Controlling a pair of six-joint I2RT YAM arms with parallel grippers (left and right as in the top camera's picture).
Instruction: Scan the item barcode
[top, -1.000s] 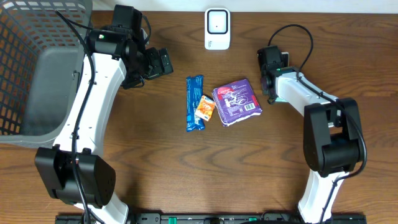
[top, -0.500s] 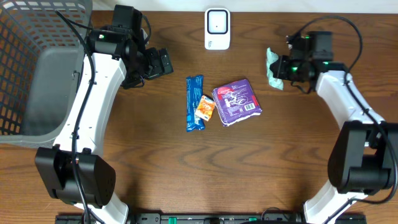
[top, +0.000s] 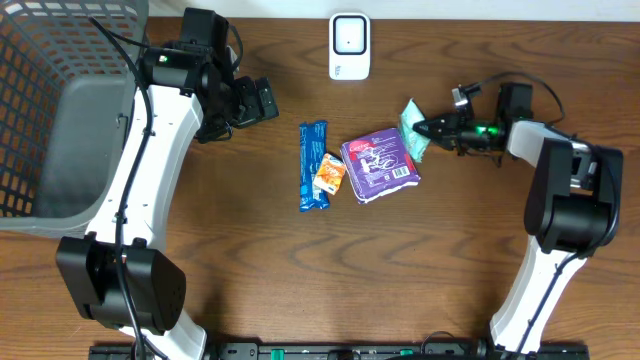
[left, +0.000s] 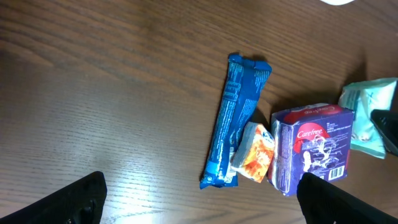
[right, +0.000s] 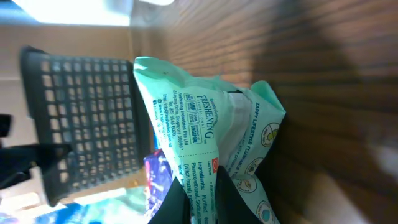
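Right wrist, mint "FRESHENING" pack (right: 205, 134)

Passage through the middle of the brown wooden table (top: 300, 270) was blocked by a long blue wrapped bar (top: 313, 165), a small orange packet (top: 329, 172) and a purple rectangular pack (top: 380, 163), laid touching in a row. The pack's right corner was hemmed in by a mint-green wipes pouch (top: 411, 124) pinched in the right gripper (top: 428, 128). A bare strip was left between the row and the white scanner (top: 349, 45); the left edge was walled by a grey mesh basket (top: 40, 100).
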